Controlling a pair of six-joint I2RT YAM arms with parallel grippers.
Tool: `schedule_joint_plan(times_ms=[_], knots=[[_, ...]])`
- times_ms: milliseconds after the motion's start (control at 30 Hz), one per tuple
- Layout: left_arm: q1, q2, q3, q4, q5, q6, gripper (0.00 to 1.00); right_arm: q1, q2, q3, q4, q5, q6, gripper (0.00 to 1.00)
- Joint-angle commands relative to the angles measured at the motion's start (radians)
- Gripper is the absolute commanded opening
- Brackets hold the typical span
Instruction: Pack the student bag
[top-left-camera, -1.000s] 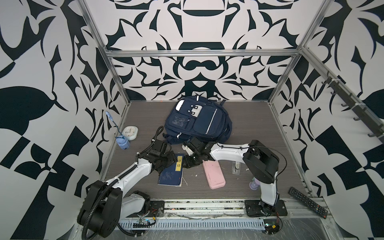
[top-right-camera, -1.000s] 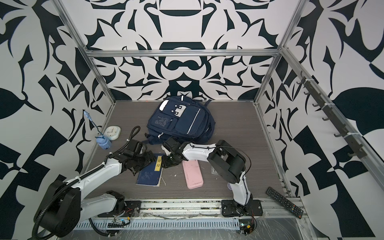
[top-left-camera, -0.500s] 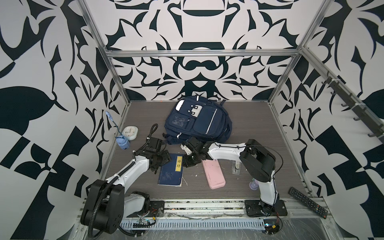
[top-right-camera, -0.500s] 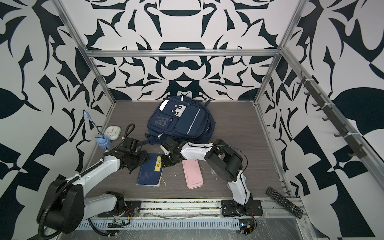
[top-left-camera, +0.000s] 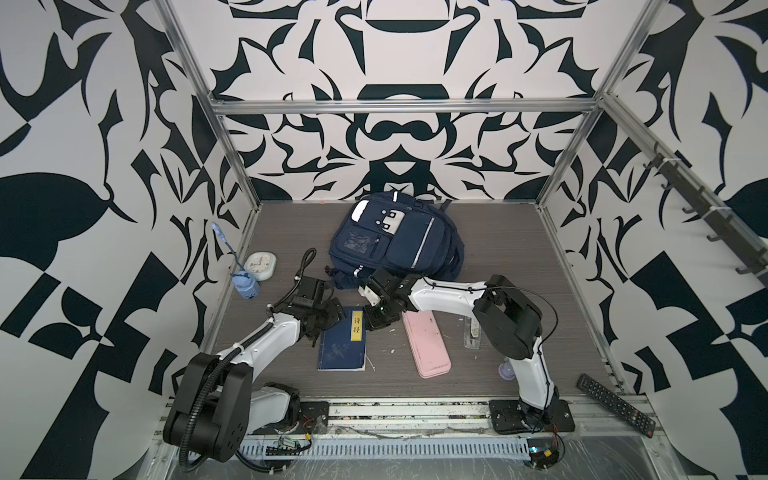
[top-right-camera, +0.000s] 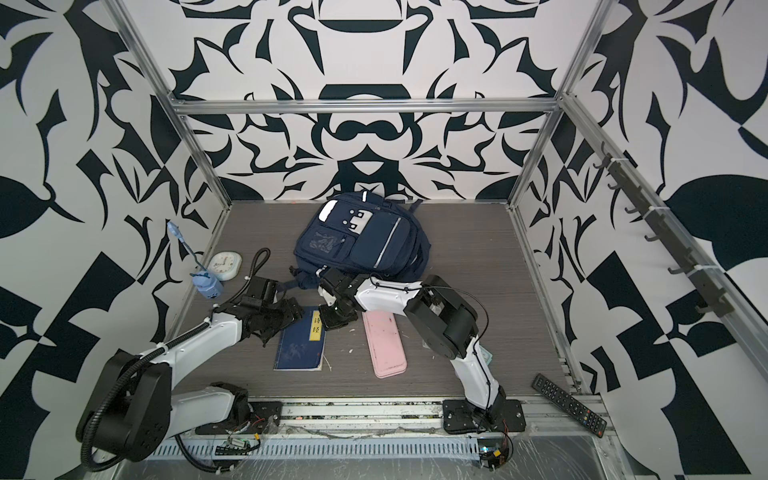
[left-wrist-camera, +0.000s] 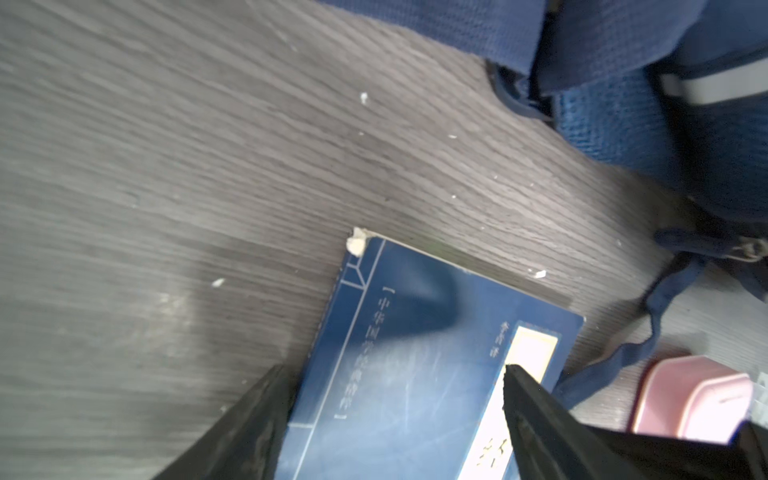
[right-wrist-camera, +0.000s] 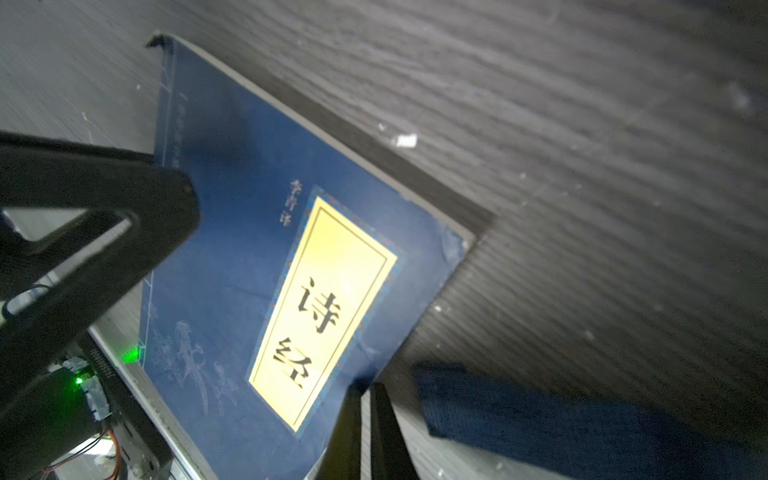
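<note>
Just beyond both of your claws, toward the back wall, the student bag (top-left-camera: 395, 245) is lying on the counter (top-left-camera: 519, 257) with its pocketed front facing up. Both top views are showing it the same way, and neither claw is touching it.

Under your claws a blue book (top-left-camera: 343, 349) is lying flat, cover up, its yellow label (right-wrist-camera: 324, 307) running along the side nearer your right claw.

Your left claw (top-left-camera: 326, 328) is hovering over the book's far corner on its own side. Its jaws are standing wide apart and holding nothing. In the left wrist view one finger is sitting off the book's edge over bare counter, and the other is sitting over the label.

Your right claw (top-left-camera: 372, 324) is reaching across to the book's opposite far corner. Its fingers (right-wrist-camera: 376, 419) are pressing together right at the book's edge. You cannot tell from these views whether any of the cover is being pinched between them.

A navy strap (right-wrist-camera: 540, 419) from the bag is trailing on the counter just beside that claw. On its other side, away from the book, a pink case (top-left-camera: 428, 349) is lying flat and apart from the book.
</note>
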Motion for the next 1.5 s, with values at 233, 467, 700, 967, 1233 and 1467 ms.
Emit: schedule_joint_plan(times_ms=[233,467,700,967,1233,1467], knots=[[-0.023,-0.211,-0.133,0.025,0.205,-0.010,0.71,-0.040,0.056,-0.021,-0.005,0.066,-0.027,0.11],[-0.023,-0.239,-0.139,0.070,0.249,-0.008,0.66,-0.039,0.061,-0.043,0.014,0.049,-0.014,0.11],[-0.023,-0.291,-0.139,0.127,0.273,-0.025,0.62,-0.040,0.061,-0.061,0.023,0.041,-0.006,0.12],[-0.023,-0.338,-0.147,0.129,0.267,-0.036,0.60,-0.040,0.061,-0.082,0.044,0.034,0.008,0.12],[-0.023,-0.329,-0.157,0.115,0.271,-0.036,0.52,-0.039,0.061,-0.087,0.053,0.031,0.013,0.12],[-0.023,-0.350,-0.153,0.118,0.283,-0.026,0.45,-0.039,0.058,-0.095,0.051,0.032,0.012,0.12]])
